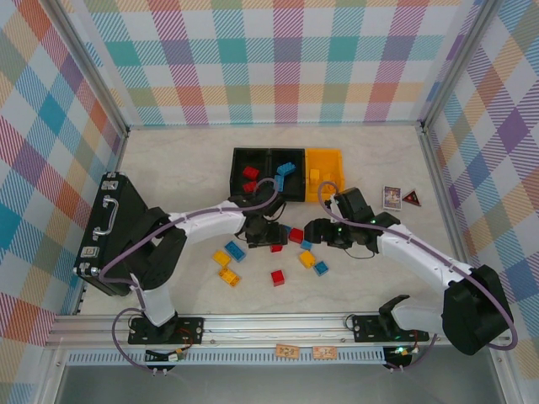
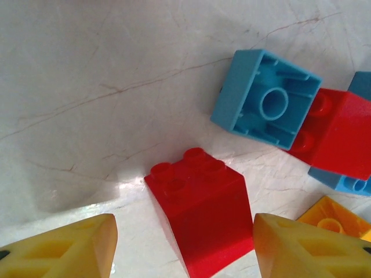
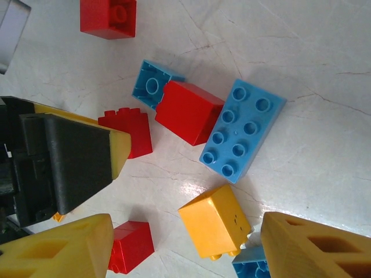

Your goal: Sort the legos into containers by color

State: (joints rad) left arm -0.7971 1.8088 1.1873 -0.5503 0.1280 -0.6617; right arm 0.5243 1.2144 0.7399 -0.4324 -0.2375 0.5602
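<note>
Straddling a red lego on the table amid the loose bricks, the left gripper is being held open and empty. A pick is seemingly being prepared; closing, then carrying to the black container holding reds, is being called for. The lego's studs are being pointed upper-left in the left wrist view, with its length lying between the fingers. The right gripper is being held open over a yellow lego.

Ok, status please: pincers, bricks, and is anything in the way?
Left pincer open astride red brick. Right pincer open near yellow brick. Both empty. Upturned blue brick close by, not blocking.
</note>
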